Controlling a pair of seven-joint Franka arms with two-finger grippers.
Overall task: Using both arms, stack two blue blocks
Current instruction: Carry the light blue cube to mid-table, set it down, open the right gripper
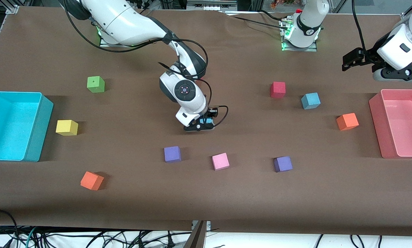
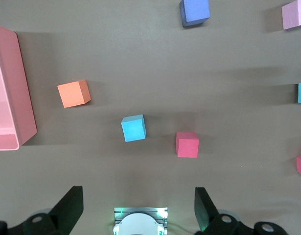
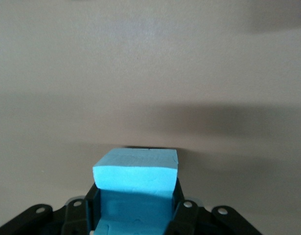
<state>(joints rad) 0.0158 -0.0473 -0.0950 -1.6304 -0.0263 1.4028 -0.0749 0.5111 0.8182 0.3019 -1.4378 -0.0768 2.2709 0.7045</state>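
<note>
1. The right gripper [image 1: 203,124] is down at mid-table with its fingers clamped on one blue block [image 3: 136,172]; whether the block rests on the table or is just lifted cannot be told.
2. The second blue block [image 1: 310,101] lies toward the left arm's end of the table, just beside the red cube [image 1: 278,90]. An orange cube [image 1: 347,121] sits near.
3. The left gripper [image 1: 351,60] waits with jaws spread wide, above the table near the pink bin [image 1: 376,113], and is the nearer arm to that block.
4. Bare table lies between the two blocks, so the carry path looks unobstructed.
</note>
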